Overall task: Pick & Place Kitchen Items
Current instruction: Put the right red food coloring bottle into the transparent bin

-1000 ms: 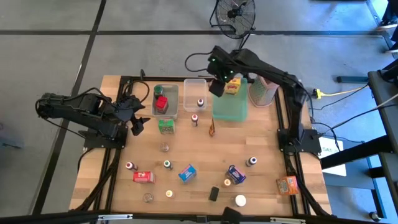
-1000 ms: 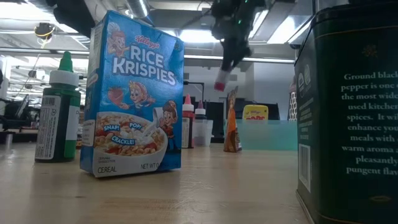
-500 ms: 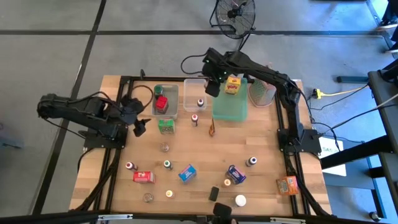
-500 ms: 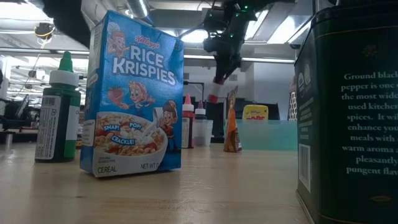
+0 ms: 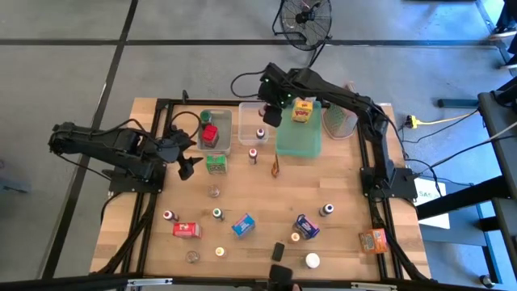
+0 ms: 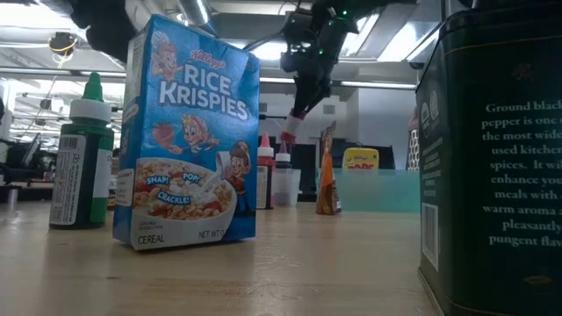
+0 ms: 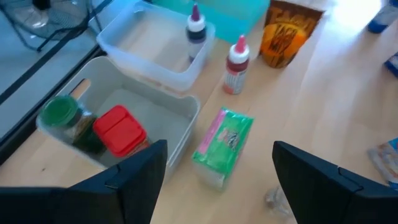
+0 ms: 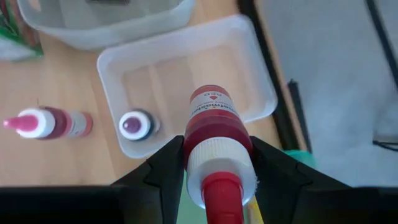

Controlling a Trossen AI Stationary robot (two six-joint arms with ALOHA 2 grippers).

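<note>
Here my right fingers (image 8: 214, 163) clamp a small red bottle (image 8: 214, 134), held in the air above the clear bin (image 8: 186, 81) at the far middle of the surface (image 5: 258, 194), where a purple-capped bottle (image 8: 135, 124) stands. My left fingers (image 7: 214, 168) are spread wide and empty near the green box (image 7: 222, 140), left of centre.
</note>
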